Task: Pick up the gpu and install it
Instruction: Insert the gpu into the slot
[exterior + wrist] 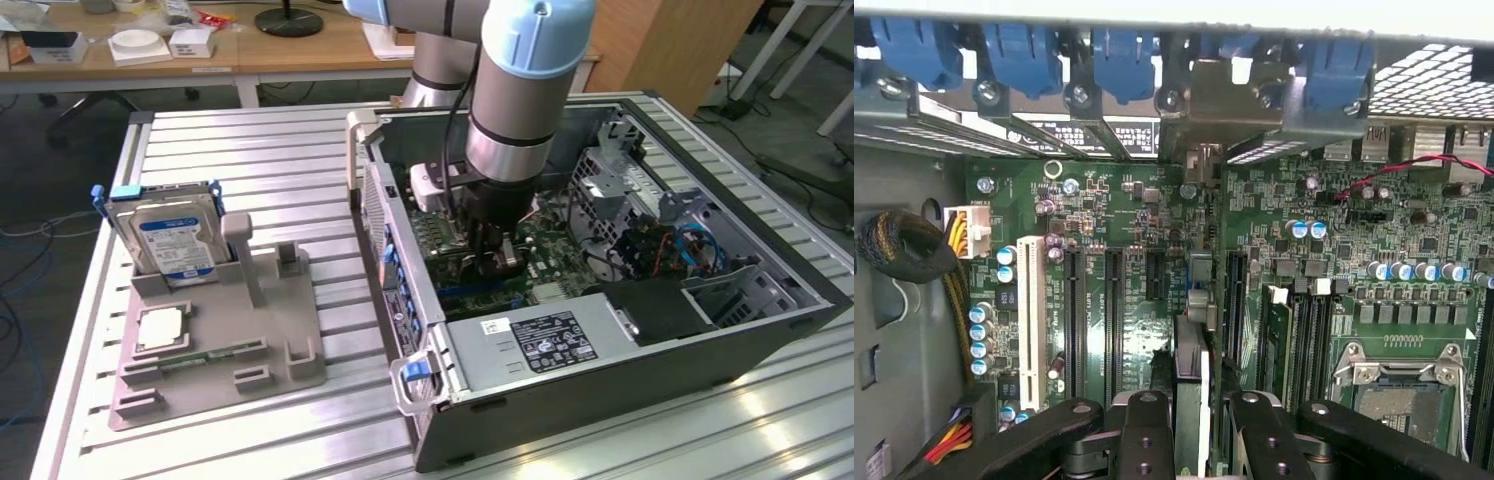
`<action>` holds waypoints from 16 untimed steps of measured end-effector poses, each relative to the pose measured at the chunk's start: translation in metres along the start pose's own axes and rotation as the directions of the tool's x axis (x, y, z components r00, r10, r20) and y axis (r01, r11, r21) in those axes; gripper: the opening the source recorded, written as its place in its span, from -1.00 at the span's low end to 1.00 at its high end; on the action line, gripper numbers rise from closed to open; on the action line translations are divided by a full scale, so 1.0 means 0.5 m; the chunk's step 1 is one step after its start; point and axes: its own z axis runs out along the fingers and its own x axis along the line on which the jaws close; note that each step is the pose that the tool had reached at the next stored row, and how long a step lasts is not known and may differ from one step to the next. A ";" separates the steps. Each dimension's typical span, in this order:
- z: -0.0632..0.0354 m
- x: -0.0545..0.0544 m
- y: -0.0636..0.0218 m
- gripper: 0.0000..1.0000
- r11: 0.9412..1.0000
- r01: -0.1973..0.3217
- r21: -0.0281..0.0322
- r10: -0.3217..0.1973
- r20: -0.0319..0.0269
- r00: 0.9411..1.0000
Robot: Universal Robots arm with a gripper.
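Observation:
My gripper (491, 250) is down inside the open computer case (747, 340), over the green motherboard (554, 262). In the wrist view my gripper (1199, 440) is shut on the gpu (1194, 350). The gpu shows edge-on as a thin dark card standing upright between the black fingers (1144, 430). It runs along a black expansion slot on the motherboard (1134, 210). Its silver end bracket (1206, 100) sits at the case's rear slot openings, among the blue latches (1122, 55). Whether the card is fully down in the slot is hidden.
A grey fixture tray (287, 372) on the exterior view's left holds a hard drive (167, 235), a square CPU chip (160, 328) and a memory stick (200, 357). In the case are a power supply (547, 340), a CPU socket (1399, 390), a white slot (1031, 320) and cable bundles (899, 245).

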 end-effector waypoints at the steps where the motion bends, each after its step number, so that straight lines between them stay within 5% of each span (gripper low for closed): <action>1: 0.000 0.000 0.000 -0.47 1.000 0.000 0.000 0.000 0.000 1.000; 16: -0.003 0.000 0.003 -0.47 1.000 -0.007 0.000 0.007 0.000 1.000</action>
